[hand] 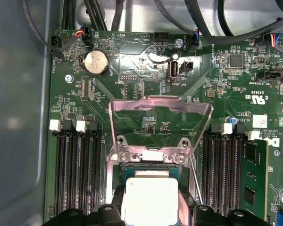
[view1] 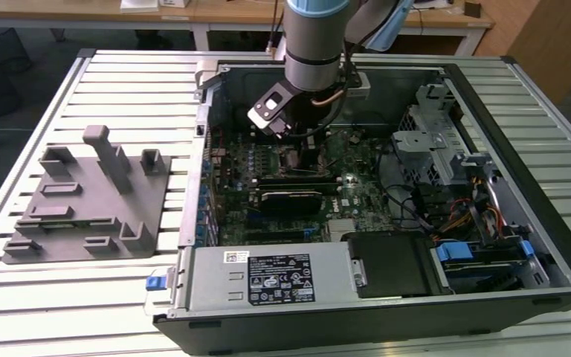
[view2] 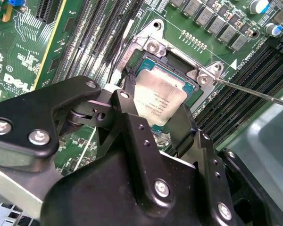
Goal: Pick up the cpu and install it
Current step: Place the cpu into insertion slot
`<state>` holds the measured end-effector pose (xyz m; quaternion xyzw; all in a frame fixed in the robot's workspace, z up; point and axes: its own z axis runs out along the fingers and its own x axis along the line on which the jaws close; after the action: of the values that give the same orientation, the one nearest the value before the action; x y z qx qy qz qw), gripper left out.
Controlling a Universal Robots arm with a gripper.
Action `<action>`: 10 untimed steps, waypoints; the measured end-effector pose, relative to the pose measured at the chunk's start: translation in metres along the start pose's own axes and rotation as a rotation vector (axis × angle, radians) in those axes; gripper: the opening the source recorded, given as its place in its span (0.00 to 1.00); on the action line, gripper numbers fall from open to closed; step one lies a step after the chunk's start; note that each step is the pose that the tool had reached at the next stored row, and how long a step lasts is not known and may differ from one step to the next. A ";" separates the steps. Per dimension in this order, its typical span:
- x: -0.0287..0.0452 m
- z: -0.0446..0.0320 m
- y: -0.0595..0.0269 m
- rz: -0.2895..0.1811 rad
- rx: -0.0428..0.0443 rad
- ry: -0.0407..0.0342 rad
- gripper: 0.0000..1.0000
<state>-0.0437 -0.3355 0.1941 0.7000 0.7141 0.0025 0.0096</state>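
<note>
The cpu [view2: 156, 100] is a small silver square that sits between my gripper's [view2: 158, 107] two black fingers, right over the open socket [view2: 153, 44] on the green motherboard. In the first wrist view the cpu [hand: 149, 197] shows pale and square, and the gripper [hand: 150, 209] is closed against its two opposite edges. The socket's metal load plate [hand: 160, 117] stands flipped up behind it. Whether the chip rests in the socket or hangs just above it I cannot tell. In the exterior view the gripper [view1: 311, 158] reaches down into the open computer case [view1: 553, 245].
Memory slots [hand: 78, 174] flank the socket, with one green module [hand: 252, 179] seated. A thin retention lever [view2: 254, 92] juts beside the socket. A grey fixture plate [view1: 82, 201] with posts lies outside the case. A power supply [view1: 265, 279] and drive cage [view1: 434, 149] crowd the case.
</note>
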 end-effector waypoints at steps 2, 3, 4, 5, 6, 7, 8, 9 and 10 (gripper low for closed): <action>0.0000 0.0000 0.0000 0.000 -0.0001 0.0002 0.53; 0.0000 0.0000 0.0000 0.000 -0.0001 0.0002 0.53; 0.0000 0.0001 0.0000 0.000 -0.0003 0.0004 0.53; 0.0001 0.0002 0.0001 0.000 -0.0005 0.0006 0.54; 0.0001 0.0002 0.0001 0.000 -0.0004 0.0005 0.54; 0.0001 0.0002 0.0001 0.000 -0.0003 0.0005 0.54; 0.0001 0.0001 0.0000 0.000 -0.0002 0.0004 0.60; 0.0000 0.0001 0.0000 0.000 -0.0001 0.0002 0.60; 0.0000 0.0000 0.0000 0.000 -0.0001 0.0002 0.60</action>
<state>-0.0437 -0.3355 0.1941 0.7001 0.7140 0.0026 0.0096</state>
